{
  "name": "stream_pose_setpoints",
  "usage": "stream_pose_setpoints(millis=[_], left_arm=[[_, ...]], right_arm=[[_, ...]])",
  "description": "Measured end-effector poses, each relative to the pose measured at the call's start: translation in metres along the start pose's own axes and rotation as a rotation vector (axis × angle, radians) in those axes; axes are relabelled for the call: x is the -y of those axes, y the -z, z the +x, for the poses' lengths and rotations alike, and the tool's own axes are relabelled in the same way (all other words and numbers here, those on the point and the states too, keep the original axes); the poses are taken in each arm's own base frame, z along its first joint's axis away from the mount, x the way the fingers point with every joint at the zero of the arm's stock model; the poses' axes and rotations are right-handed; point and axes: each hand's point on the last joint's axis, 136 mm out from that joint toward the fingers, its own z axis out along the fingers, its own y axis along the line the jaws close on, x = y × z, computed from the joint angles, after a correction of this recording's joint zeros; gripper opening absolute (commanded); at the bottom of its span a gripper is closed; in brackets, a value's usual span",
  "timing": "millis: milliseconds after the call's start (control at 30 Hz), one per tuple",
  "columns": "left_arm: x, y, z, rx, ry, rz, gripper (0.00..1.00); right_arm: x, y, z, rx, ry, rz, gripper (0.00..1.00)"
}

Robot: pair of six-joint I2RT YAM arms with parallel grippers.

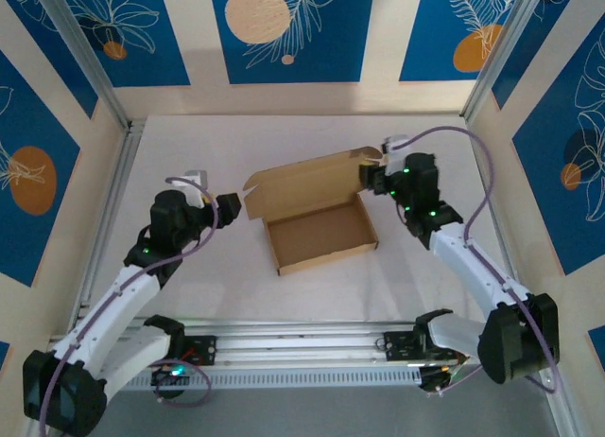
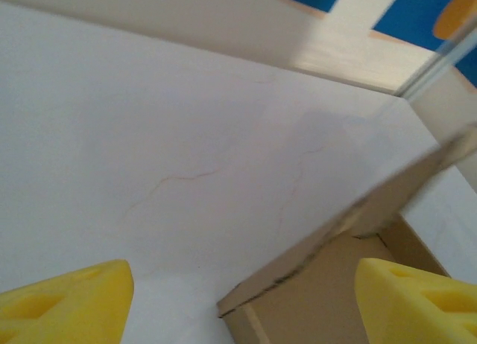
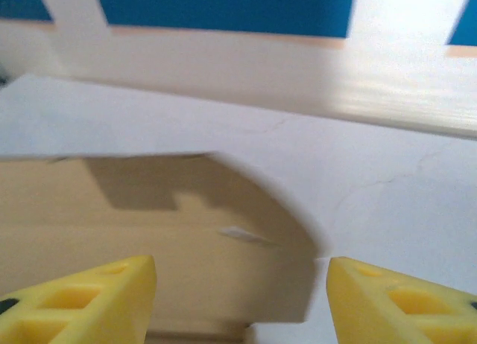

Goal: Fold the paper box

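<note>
the paper box (image 1: 321, 231) sits about in the middle of the table (image 1: 236, 295), turned a little off square, its shallow tray facing up. its lid (image 1: 304, 183) stands open from the hinge along the tray's 12 o'clock edge, leaning away toward the back wall, with a small side flap (image 1: 369, 158) at the 2 o'clock corner.

the left gripper (image 1: 227, 210) hangs just beside the lid's 9 o'clock end. in the left wrist view its yellow fingers (image 2: 67, 303) are spread wide with nothing between them but bare table and the lid's ragged edge (image 2: 350, 225), so it is open and empty. the right gripper (image 1: 367, 179) is up against the 2 o'clock corner. in its own view the fingers (image 3: 82, 299) are also wide apart, with the flap (image 3: 149, 210) lying ahead in the gap and nothing pinched.

to my eye the step in hand is closing the lid. done well, the right gripper would get behind the lid near that corner and push it toward 6 o'clock in an arc about the hinge, not straight down. the left gripper could steady the 9 o'clock end so the light tray doesn't slide or spin. the side flaps need tucking inside the tray walls before the lid comes flat, or the cardboard will buckle.
</note>
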Motion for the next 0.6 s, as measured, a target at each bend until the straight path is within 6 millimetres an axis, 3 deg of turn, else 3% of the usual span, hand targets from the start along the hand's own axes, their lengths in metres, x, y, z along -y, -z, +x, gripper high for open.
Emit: stream_pose_setpoints(millis=[33,133,200,467,600], left_arm=[[0.007,0.001,-0.001,0.006,-0.031,0.020,0.79],[0.016,-0.003,0.006,-0.013,-0.097,0.044,0.79],[0.017,-0.010,0.013,-0.045,-0.128,0.050,0.79],[0.023,-0.043,0.029,-0.154,-0.198,0.076,0.75],[0.019,-0.056,0.037,-0.187,-0.209,0.041,0.75]], right_arm=[[0.018,0.002,-0.007,0.034,-0.030,0.003,0.68],[0.043,0.008,-0.020,0.108,-0.082,-0.017,0.69],[0.049,0.010,-0.025,0.138,-0.099,-0.041,0.69],[0.029,0.002,-0.020,0.172,-0.002,-0.202,0.66],[0.013,-0.012,-0.003,0.144,0.134,-0.262,0.67]])
